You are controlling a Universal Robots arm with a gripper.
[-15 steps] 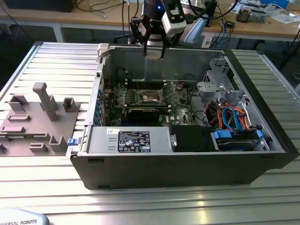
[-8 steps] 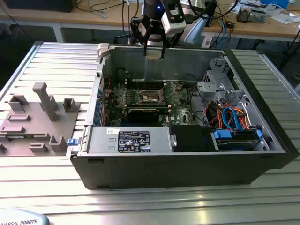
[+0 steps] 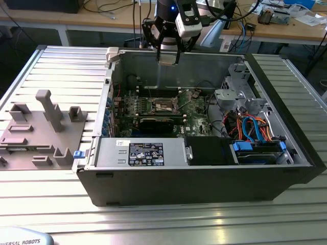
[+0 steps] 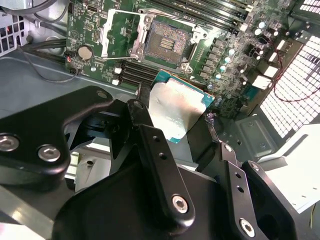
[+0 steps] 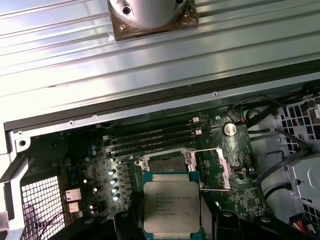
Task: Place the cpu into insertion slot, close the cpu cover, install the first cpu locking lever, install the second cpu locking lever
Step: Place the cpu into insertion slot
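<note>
Black gripper (image 4: 176, 122) fingers (image 4: 139, 114) pinch the cpu (image 4: 172, 102) by two opposite edges. In the exterior view the gripper hovers over the far wall of the open computer case (image 3: 179, 181). Below, apart from the chip, the insertion slot (image 4: 167, 42) sits bare on the green motherboard (image 3: 196, 122), the cpu cover (image 4: 122, 32) swung open beside it.

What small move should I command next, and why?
Probably ease the hand down toward the insertion slot, checking alignment on the way. It holds the cpu well above the board, the slot lies bare, and the cpu cover is swung open beside it.
</note>
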